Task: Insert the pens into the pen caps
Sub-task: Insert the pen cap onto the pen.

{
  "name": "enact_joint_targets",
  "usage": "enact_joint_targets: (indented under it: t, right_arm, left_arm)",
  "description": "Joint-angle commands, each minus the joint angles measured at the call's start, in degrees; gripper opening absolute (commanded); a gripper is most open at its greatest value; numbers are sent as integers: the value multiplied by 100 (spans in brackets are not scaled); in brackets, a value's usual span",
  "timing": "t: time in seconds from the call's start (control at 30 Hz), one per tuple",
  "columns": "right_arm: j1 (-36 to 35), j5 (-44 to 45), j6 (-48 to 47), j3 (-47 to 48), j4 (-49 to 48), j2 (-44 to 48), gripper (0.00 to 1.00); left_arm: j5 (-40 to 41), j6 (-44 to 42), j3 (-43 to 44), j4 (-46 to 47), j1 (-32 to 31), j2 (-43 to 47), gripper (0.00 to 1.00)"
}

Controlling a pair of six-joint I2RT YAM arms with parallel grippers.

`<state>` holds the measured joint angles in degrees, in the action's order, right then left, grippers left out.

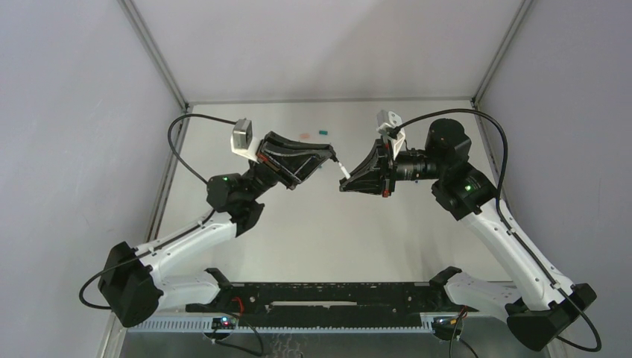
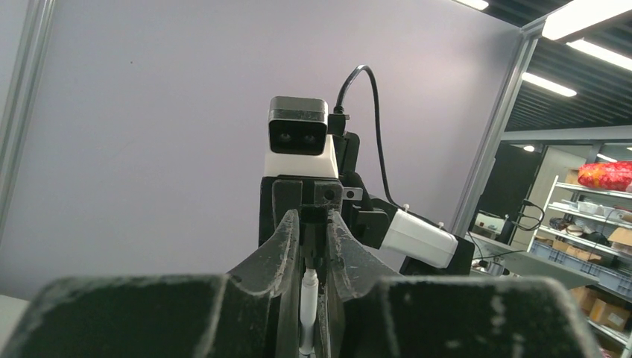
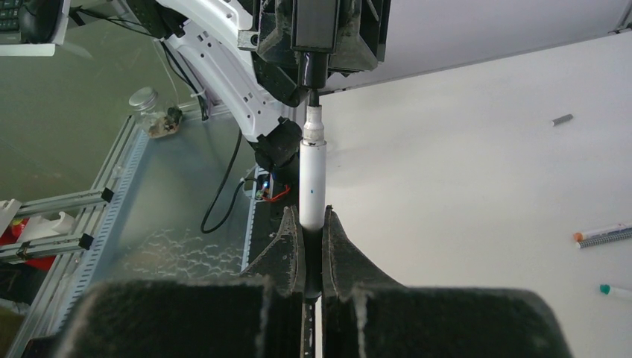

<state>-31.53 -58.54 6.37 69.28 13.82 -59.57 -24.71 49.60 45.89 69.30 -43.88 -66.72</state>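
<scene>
- pen [image 3: 311,179]: a smooth white barrel with a grey collar and dark nib, clamped in the closed right end effector [image 3: 313,224] and held above the bench [image 3: 484,186].
- a black cap [image 3: 313,71], short and round, appears to be gripped by the closed left end effector [image 1: 332,155].
- the nib is set at the cap's mouth with the collar bare, so seating is judged unfinished.
- two pens [image 3: 602,236], a grey cap [image 3: 562,119], a pink cap [image 1: 305,135] and a teal cap [image 1: 323,131] are seen loose on the matte white bench.
- little of the task is judged left.
</scene>
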Motion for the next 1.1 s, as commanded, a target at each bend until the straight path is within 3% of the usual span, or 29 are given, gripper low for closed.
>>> enact_joint_targets:
  t: [0.0, 0.8, 1.07]
  right_arm:
    - [-64, 61, 80, 16, -231, 35, 0]
    - [3, 63, 119, 58, -355, 57, 0]
    - [36, 199, -10, 218, -355, -24, 0]
  left_arm:
    - [-113, 71, 418, 198, -46, -35, 0]
    - [-271, 255, 454, 208, -42, -223, 0]
    - [-675, 442, 505, -23, -44, -342, 0]
